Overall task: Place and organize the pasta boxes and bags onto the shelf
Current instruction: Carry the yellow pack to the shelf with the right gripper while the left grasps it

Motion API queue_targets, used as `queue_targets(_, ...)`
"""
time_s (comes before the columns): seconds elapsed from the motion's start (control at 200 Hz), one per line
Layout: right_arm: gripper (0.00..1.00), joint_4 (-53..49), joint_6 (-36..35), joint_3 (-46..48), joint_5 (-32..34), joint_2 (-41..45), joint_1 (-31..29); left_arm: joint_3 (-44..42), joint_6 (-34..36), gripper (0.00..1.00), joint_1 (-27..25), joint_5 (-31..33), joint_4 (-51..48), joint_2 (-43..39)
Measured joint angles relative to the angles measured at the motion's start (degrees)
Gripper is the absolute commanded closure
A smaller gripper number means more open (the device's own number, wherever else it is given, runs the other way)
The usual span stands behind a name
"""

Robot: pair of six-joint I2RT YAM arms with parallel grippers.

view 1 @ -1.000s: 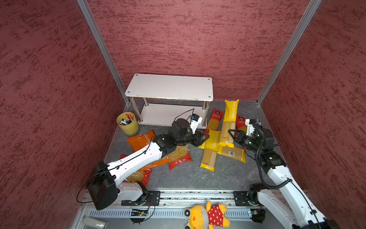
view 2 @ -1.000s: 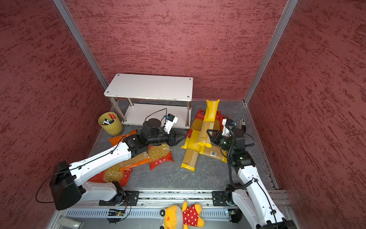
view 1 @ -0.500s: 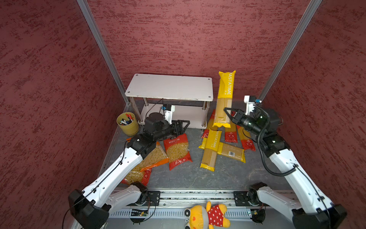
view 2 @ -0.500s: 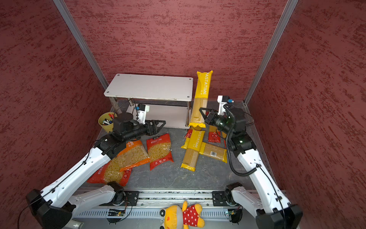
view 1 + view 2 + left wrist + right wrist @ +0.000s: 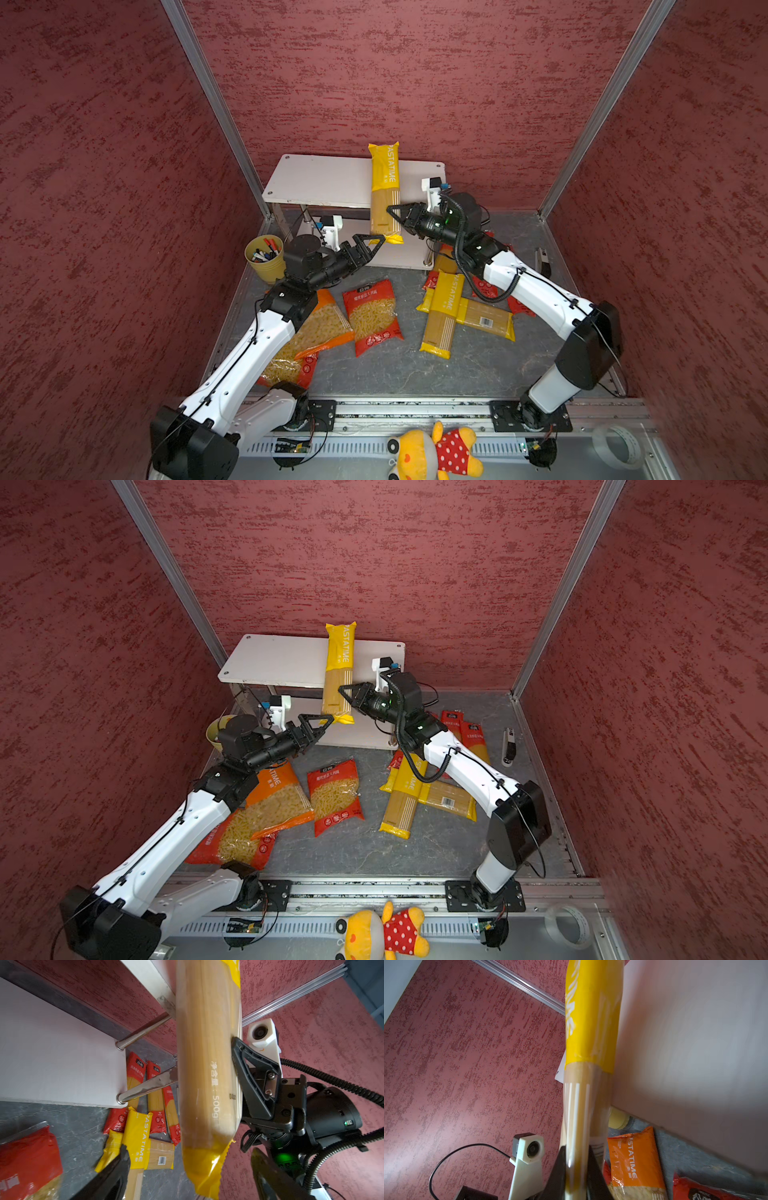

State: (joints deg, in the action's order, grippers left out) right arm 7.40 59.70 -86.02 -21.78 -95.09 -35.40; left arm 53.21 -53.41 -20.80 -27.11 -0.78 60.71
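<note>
The shelf [image 5: 324, 183] [image 5: 282, 663] is the biggest thing I see: two white boards on chrome posts, set against the back wall, both boards bare. In front of its right half, the yellow spaghetti pack [image 5: 384, 187] [image 5: 340, 667] stands roughly on end in the air. It is long, with a yellow "PASTATIME" top, a clear middle showing pale strands, and a crimped yellow foot. In both top views its upper end rises past the top board, and I cannot tell whether it touches the shelf. On the floor to the right lie two more yellow packs [image 5: 446, 307] [image 5: 484, 318], crossed one over the other. Long red packs [image 5: 451, 725] [image 5: 473, 737] lie behind them, beside the shelf's right end. Left of centre lies the red pasta bag [image 5: 372, 316], flat and apart from the rest. The orange macaroni bag [image 5: 320, 324] lies partly under my left arm, overlapping another red bag [image 5: 305, 365]. My right gripper [image 5: 399, 216] [image 5: 576, 1159] pinches the upright pack on its clear lower section, fingers pressed to both faces. My left gripper [image 5: 370, 245] [image 5: 191, 1159] sits at the pack's foot with its fingers spread wide, one on either side and neither touching the wrapper.
</note>
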Motion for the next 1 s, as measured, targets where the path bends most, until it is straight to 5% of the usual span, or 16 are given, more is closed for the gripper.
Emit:
queue_targets(0.386, 0.52, 0.7, 4.3, -0.8, 2.1, -0.3, -0.8, 1.7, -8.2, 0.41, -0.3, 0.4, 14.8, 8.0)
queue_targets(0.556, 0.4, -0.4, 3.5, -0.2, 1.9, 1.3, -0.6, 1.6, -10.9, 0.68, 0.6, 1.1, 17.4, 8.2)
queue_targets(0.756, 0.38, -1.4, 3.3, 0.7, 0.0, 2.5, -0.1, 0.4, -12.7, 0.63, 2.6, 0.5, 18.4, 7.7)
queue_targets(0.997, 0.71, -1.1, 4.5, 1.0, -3.2, 2.1, -0.1, -1.1, -14.3, 0.38, 3.1, 0.3, 19.2, 5.8)
